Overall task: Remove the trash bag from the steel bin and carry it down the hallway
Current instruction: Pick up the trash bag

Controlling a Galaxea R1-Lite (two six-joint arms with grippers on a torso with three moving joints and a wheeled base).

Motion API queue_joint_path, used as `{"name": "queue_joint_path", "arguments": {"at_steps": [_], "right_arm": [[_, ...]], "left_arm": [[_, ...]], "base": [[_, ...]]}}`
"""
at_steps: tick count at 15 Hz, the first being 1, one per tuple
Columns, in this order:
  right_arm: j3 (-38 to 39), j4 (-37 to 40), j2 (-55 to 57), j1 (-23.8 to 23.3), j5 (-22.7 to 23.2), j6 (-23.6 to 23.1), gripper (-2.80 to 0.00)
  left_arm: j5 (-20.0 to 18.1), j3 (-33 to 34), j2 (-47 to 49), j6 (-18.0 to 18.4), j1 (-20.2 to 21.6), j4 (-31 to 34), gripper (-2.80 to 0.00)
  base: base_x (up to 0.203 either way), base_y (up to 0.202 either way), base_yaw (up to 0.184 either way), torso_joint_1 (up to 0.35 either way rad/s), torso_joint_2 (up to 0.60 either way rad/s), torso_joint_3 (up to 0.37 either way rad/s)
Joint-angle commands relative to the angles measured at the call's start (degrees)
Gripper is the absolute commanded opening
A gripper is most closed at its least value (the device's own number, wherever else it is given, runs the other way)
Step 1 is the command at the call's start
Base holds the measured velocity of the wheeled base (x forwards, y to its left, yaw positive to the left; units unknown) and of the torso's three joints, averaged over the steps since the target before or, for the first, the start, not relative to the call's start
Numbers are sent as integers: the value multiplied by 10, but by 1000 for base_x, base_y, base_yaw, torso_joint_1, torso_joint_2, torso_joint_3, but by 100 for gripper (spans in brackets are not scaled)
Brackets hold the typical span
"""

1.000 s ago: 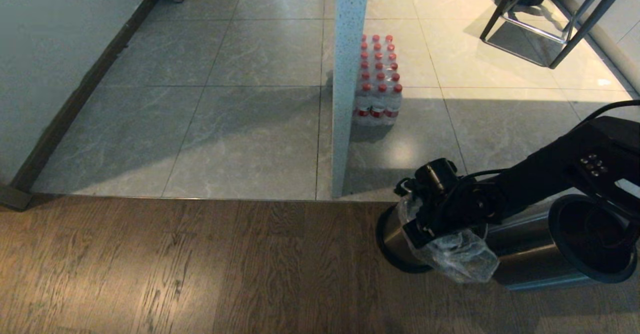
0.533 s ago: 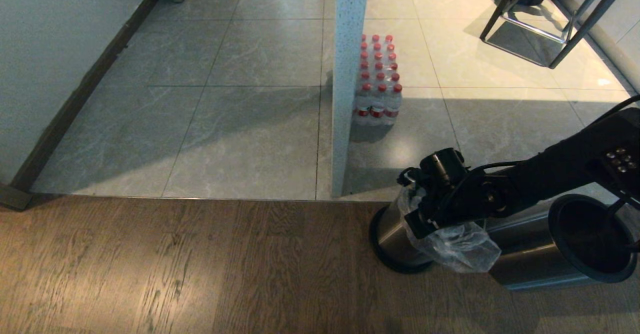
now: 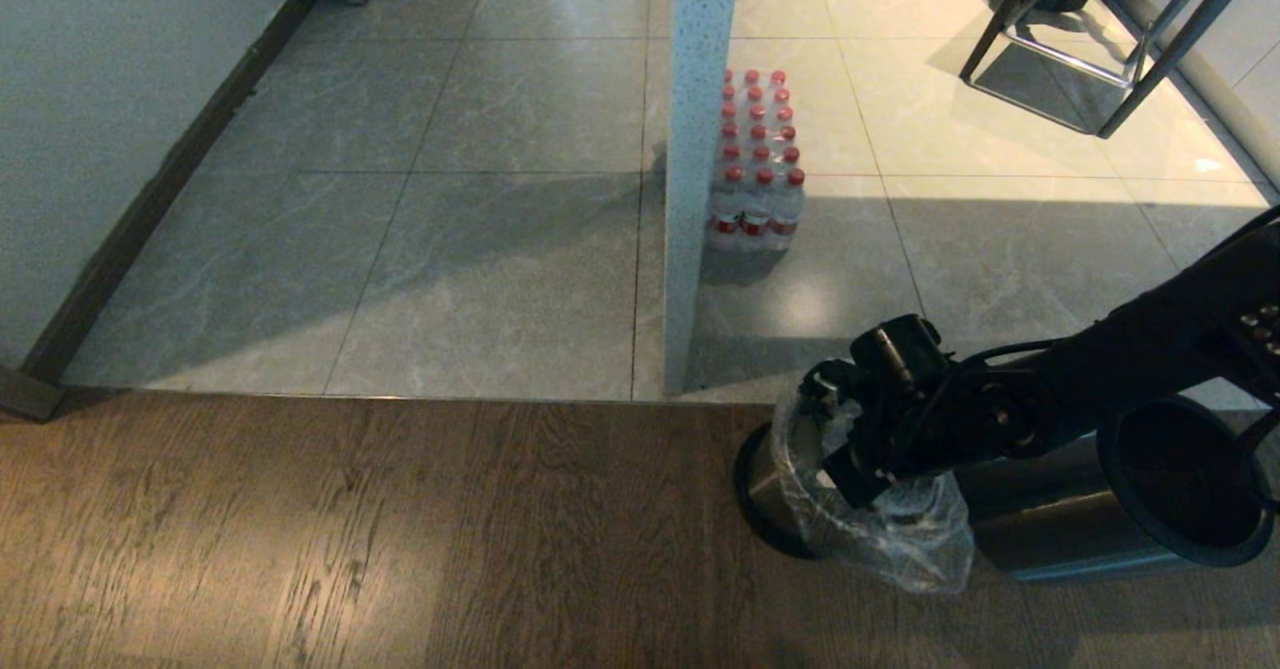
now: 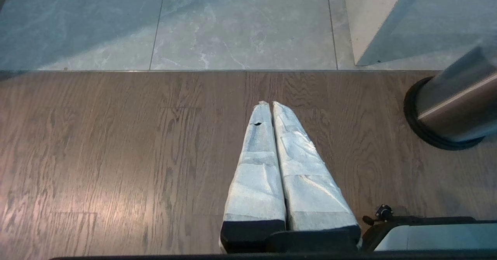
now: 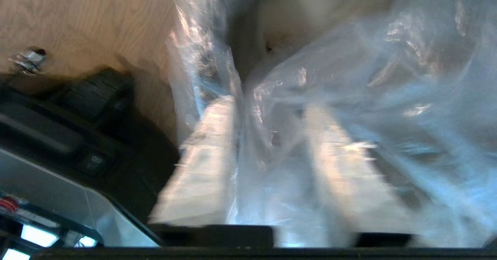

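The clear crinkled trash bag [image 3: 895, 539] is still in the steel bin [image 3: 1040, 509], its loose top hanging over the rim. The bin's black base is to the left; the open black-rimmed mouth [image 3: 1185, 479] to the right is a second bin's. My right gripper [image 3: 860, 474] sits on top of the bag. In the right wrist view the right gripper [image 5: 270, 108] has its fingers [image 5: 205, 155] apart, with loose plastic film [image 5: 349, 77] draped between and over them. My left gripper [image 4: 270, 104] hangs shut and empty over bare wood. The hallway tiles [image 3: 500, 249] begin just beyond the wood.
A white speckled pillar [image 3: 695, 169] stands on the tiles past the bin, with a shrink-wrapped pack of red-capped bottles [image 3: 755, 164] behind it. Metal stool legs [image 3: 1090, 49] are at the far right. A wall with a dark baseboard [image 3: 150, 209] runs along the left.
The right gripper's fingers have parted. The bag, which hung lifted at the bin's rim, now hangs lower over it. The bin's base slid slightly left.
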Motion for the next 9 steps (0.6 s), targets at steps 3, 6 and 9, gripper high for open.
{"name": "queue_joint_path", "arguments": {"at_steps": [3, 6, 9], "right_arm": [[5, 4, 0, 6, -11, 5, 0], [4, -2, -21, 5, -10, 5, 0], [7, -12, -27, -3, -51, 7, 0]], "left_arm": [[0, 0, 0, 0, 0, 0, -280], [0, 0, 0, 0, 0, 0, -280], [0, 0, 0, 0, 0, 0, -280]], "base": [[0, 0, 0, 0, 0, 0], [0, 0, 0, 0, 0, 0], [0, 0, 0, 0, 0, 0]]}}
